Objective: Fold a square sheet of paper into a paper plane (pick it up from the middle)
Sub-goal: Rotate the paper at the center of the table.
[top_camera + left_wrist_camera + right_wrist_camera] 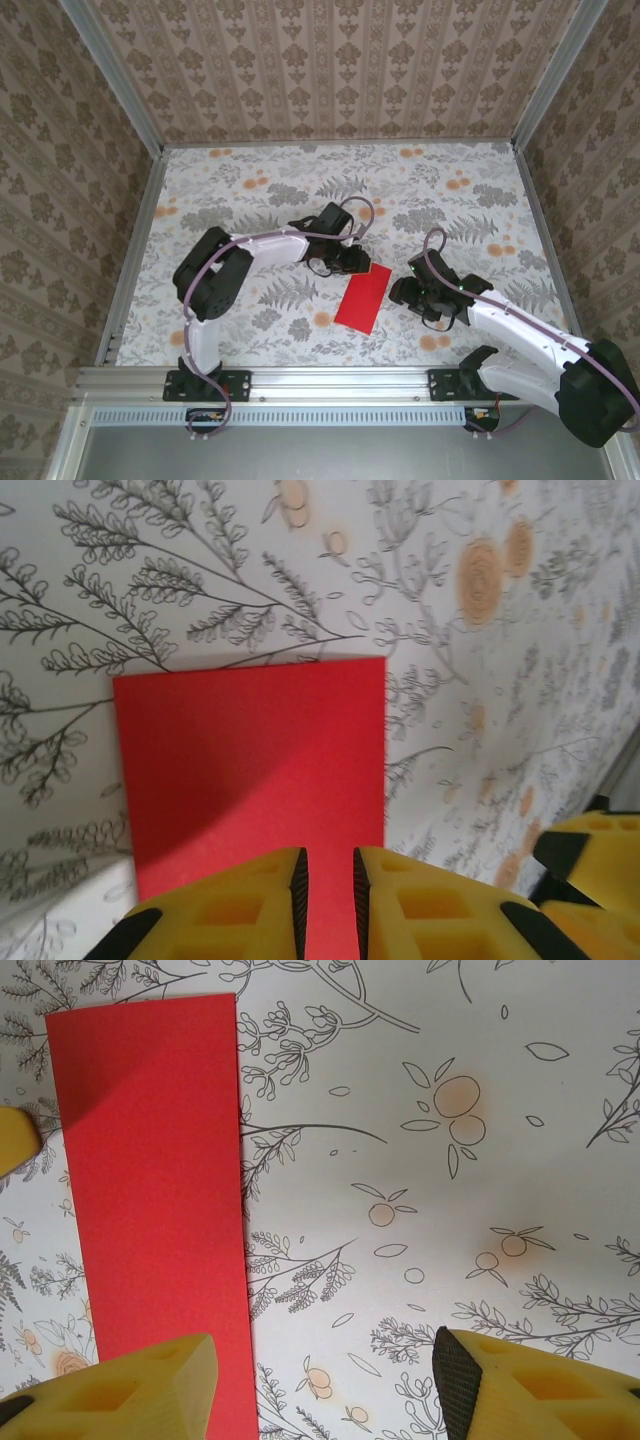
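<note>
The square sheet of paper (pixel 365 297) lies flat on the flowered table as a bright red rectangle folded to a narrow strip. My left gripper (pixel 352 262) is low over its far end. In the left wrist view the red paper (pixel 250 760) runs under the yellow fingers, and the left gripper (pixel 330 880) keeps a narrow gap with red showing through it. My right gripper (pixel 410 292) is just right of the sheet. In the right wrist view it (pixel 325 1380) stands wide open, one finger over the paper's (pixel 150 1160) long edge, the other over bare table.
The flowered tablecloth (pixel 240 200) is bordered by metal rails and patterned walls on three sides. Both arm bases sit on the near rail (pixel 330 385). A yellow finger of the other gripper (pixel 590 845) shows at the lower right of the left wrist view.
</note>
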`<state>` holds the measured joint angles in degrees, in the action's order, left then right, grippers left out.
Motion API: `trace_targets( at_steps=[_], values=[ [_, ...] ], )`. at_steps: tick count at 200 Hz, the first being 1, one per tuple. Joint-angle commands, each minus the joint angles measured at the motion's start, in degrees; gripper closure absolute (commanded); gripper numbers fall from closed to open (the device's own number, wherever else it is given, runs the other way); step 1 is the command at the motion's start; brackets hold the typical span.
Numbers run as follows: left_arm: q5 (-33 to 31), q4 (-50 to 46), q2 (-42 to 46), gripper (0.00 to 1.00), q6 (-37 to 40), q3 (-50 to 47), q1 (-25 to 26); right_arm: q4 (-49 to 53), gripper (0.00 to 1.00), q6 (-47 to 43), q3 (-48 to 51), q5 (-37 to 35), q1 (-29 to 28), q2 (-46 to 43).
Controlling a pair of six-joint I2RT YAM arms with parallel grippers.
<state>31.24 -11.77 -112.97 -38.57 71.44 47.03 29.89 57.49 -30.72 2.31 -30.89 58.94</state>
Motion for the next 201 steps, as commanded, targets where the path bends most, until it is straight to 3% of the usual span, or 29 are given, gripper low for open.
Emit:
trace_targets(
  at_steps=[1,53,97,159,201],
  values=[
    [-0.8,-5.1,-2.8,0.79,0.5,2.0,0.0,-0.8,0.38,0.9,0.5,1.4,0.5,-0.6],
    [-6.7,-8.6,-3.9,0.81,0.1,1.3,-1.5,-2.6,0.37,0.2,0.0,3.2,0.6,2.0],
    [-11.9,-7.3,0.6,0.82,-2.5,-6.6,-5.6,-6.6,0.36,-0.1,-0.4,6.7,0.0,4.7],
    [-14.0,-2.3,6.0,0.82,-9.3,-15.8,-9.6,-15.8,0.38,1.0,-3.1,11.5,-8.1,12.4],
    [-14.1,-1.3,6.3,0.83,-11.3,-17.6,-10.2,-22.7,0.46,3.4,-5.4,13.2,-12.8,20.2]
  ],
)
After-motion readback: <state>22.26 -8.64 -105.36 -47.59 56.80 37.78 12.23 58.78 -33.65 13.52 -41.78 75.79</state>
